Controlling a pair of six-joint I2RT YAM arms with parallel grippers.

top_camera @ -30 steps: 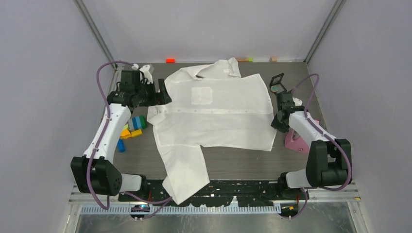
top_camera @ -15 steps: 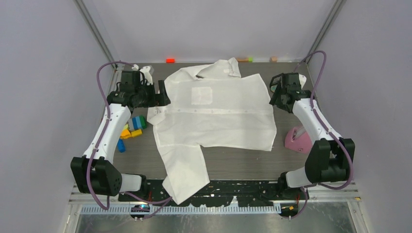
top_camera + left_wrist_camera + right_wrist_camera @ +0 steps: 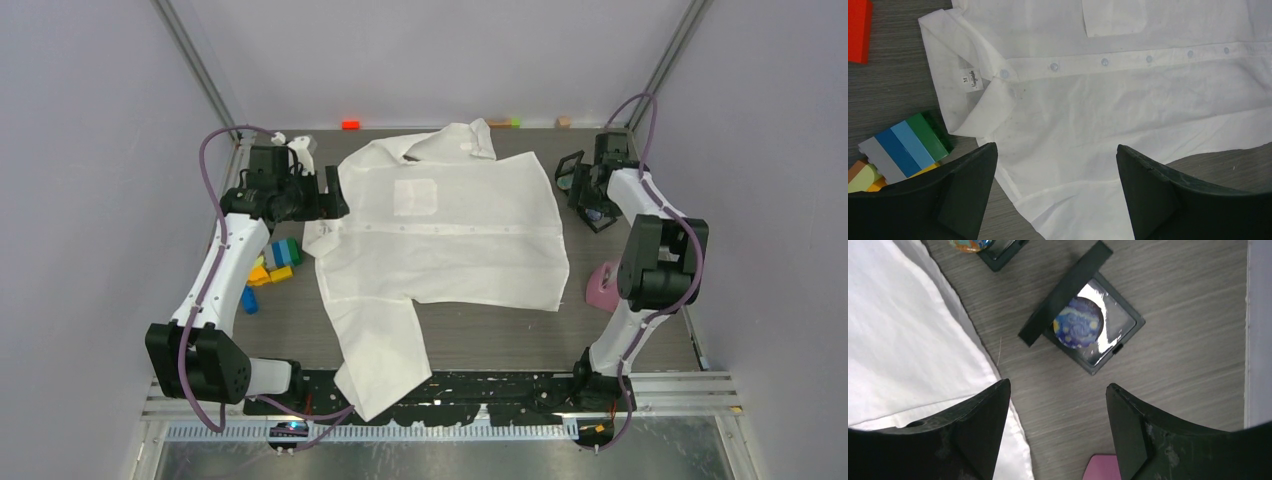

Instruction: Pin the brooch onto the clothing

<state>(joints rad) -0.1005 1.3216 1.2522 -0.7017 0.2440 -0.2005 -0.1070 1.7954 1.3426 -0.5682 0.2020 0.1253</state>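
The white shirt [image 3: 440,235] lies flat in the middle of the table, collar toward the left, chest pocket [image 3: 415,197] up. My left gripper [image 3: 335,193] is open and empty, hovering over the collar end; the left wrist view shows the collar with its label [image 3: 972,80] and the button row. My right gripper [image 3: 590,200] is open and empty at the back right, above an open black box [image 3: 1088,330] that holds a round blue brooch [image 3: 1079,323]. A second box with a colourful brooch [image 3: 970,244] is cut off at the top edge.
Coloured toy blocks [image 3: 272,262] lie left of the shirt, also in the left wrist view [image 3: 903,145], with a red block [image 3: 858,27] beyond. A pink object [image 3: 603,287] sits by the shirt's right edge. Small blocks line the back wall [image 3: 350,124].
My right arm has swung from the shirt's right edge to the back right corner, over the brooch boxes. The left arm and the shirt have not moved.
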